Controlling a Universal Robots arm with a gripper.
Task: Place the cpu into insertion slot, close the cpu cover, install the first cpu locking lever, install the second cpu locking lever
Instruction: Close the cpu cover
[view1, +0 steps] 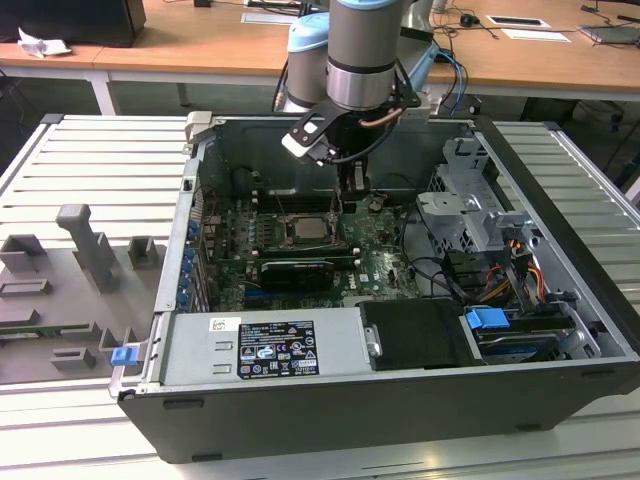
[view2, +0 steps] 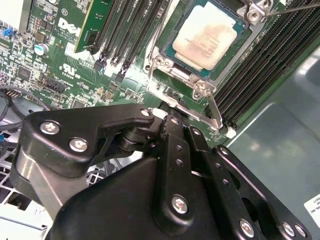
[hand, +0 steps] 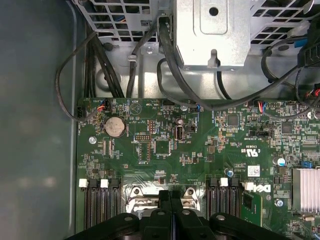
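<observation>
Blk gripper (view2: 172, 120) closed, tip by lever (view2: 213, 106), cpu (view2: 207, 35) seated

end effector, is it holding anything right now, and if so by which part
Nothing is visibly held: the end effector is shut with nothing between its fingers, and the cpu lies in the insertion slot.

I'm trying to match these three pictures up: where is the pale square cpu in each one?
Exterior view: the cpu sits mid-board, near the tip of the tool.
Second wrist view: the cpu lies just past the tool's tip.
First wrist view: hidden behind the tool; the insertion slot shows silver corners beside it.
Shared landmark: the black memory slots flanking it.
</observation>
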